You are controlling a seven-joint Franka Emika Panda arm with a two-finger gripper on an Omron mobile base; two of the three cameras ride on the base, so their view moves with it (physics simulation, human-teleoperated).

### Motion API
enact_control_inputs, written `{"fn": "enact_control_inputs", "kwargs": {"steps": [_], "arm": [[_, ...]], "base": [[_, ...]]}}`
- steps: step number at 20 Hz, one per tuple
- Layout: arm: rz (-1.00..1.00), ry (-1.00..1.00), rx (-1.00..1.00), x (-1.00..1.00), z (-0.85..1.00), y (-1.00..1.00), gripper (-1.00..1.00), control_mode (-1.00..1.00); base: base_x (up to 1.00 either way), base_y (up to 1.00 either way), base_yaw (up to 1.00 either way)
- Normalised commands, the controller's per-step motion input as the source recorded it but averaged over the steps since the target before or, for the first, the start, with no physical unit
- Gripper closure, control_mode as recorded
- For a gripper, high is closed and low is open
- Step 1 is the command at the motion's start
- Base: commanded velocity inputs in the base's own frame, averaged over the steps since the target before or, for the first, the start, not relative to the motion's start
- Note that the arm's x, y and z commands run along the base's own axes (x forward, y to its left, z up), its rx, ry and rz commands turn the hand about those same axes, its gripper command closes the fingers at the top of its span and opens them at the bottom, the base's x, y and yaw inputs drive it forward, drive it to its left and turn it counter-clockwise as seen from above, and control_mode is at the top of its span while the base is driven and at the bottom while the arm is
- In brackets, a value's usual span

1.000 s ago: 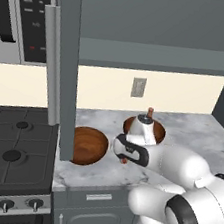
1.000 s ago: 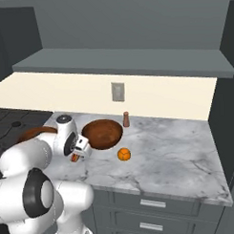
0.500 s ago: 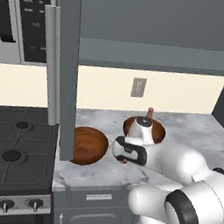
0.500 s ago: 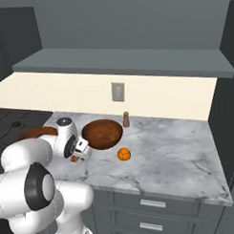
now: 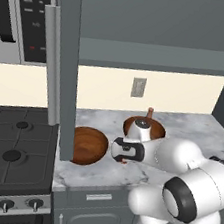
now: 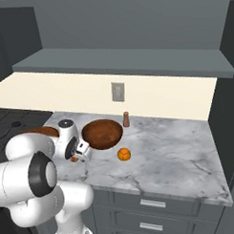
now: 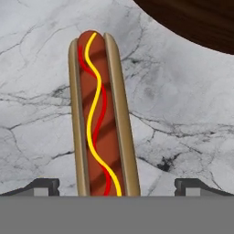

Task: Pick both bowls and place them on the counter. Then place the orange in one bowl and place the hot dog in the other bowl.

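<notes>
The gripper (image 7: pixel 117 185) is spread wide, fingertips (image 7: pixel 43 186) either side of the hot dog (image 7: pixel 103 114) lying on the counter (image 7: pixel 183 114). Closing off-centre could roll the bun aside or squash it. Its long axis runs straight away from the hand, between the fingers.

Everything around me is evenly and softly lit, with no single lamp I can place. The white-grey veined marble counter (image 6: pixel 177 150) reads bright and flat, without glare. The cream wall under the grey shelf (image 5: pixel 157 57) is the brightest band, while the recess above it is dim. The glossy reddish-brown bowl (image 5: pixel 88 146) carries a faint sheen and a dark hollow. Beneath my wrist the tan-bunned hot dog (image 7: pixel 101 123) is crisp, casting almost no shadow. Edges look slightly jagged; straight lines stay straight.
</notes>
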Motion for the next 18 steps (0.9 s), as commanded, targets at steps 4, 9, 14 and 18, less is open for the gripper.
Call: {"fn": "enact_control_inputs", "kwargs": {"steps": [4,9,14,18], "arm": [[0.00,0.00,0.01,0.00,-0.19,0.00,-1.00,-1.00],[0.00,0.00,0.01,0.00,-0.16,0.00,1.00,-1.00],[0.00,0.00,0.00,0.00,-0.10,0.01,1.00,-1.00],[0.00,0.00,0.00,0.00,-0.04,0.00,1.00,-1.00]], "base": [[0.00,0.00,0.00],[0.00,0.00,0.00],[0.00,0.00,0.00],[0.00,0.00,0.00]]}}
